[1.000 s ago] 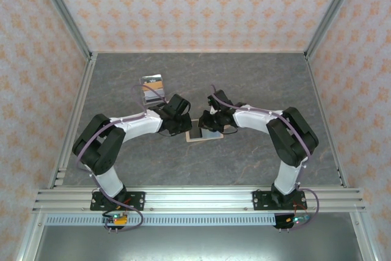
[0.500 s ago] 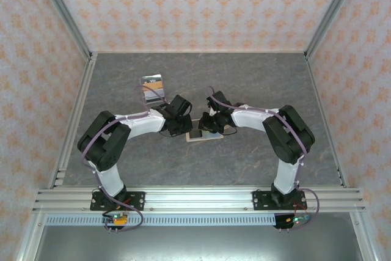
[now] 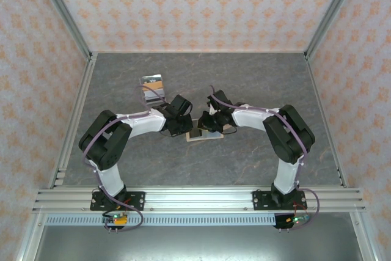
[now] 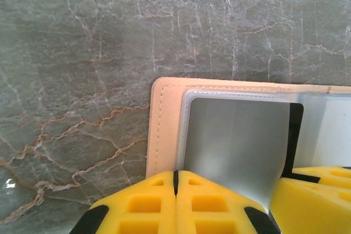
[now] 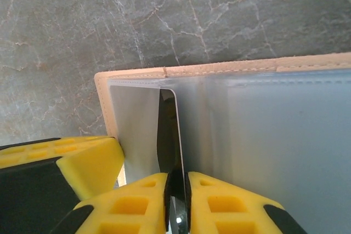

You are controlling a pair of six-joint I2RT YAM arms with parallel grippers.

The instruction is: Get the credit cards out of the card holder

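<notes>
Seen from above, two robot arms reach inward and meet near the middle of a grey, marble-patterned table (image 3: 256,84); between their tips lies the card holder (image 3: 211,137), a small beige leather wallet spread open and flat; a little way from it, just behind the left pincer, a small pile of cards (image 3: 151,87) rests on the table.

The left pincer (image 4: 175,175) sits at the holder's left end; in its wrist view the two yellow fingers are pressed together with no gap, right at the stitched beige border and the edge of a pale, glossy inner pocket; whether anything thin is caught between them cannot be told. A yellow finger (image 4: 321,190) of the other arm shows just beside it at the lower right, with a dark strip of card between the two.

The right pincer (image 5: 176,184) is nearly closed; in its wrist view a black card (image 5: 168,135), one of the credit cards, stands out of the pocket near the holder's corner as a thin dark sliver and runs straight into the narrow slit between the yellow fingers, which are closing on its near edge; the rest of the holder stretches away to the right, its clear pockets lying flat under the beige rim.
</notes>
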